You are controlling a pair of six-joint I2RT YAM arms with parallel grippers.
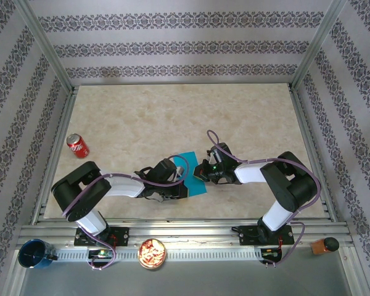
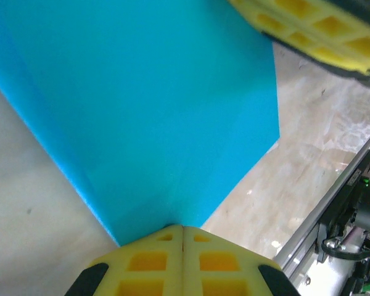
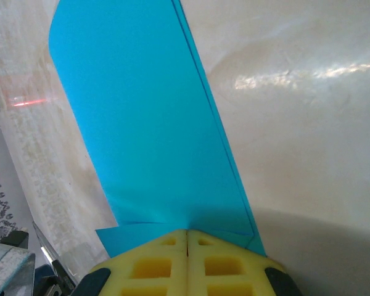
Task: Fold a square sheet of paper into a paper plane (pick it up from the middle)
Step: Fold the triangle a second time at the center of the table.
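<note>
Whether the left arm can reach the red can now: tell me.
Probably not yet: the way to the soda can is bare table, but the left gripper is shut on the blue paper, which the right gripper also pinches.

Overhead overview — wrist close-ups on shared sheet (image 1: 196,184)

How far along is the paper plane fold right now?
Done: the turquoise sheet shows a doubled edge, so one fold seems made. In hand: left jaws and right jaws are shut on opposite sides. Left: it's broad, not yet a pointed dart.
</note>
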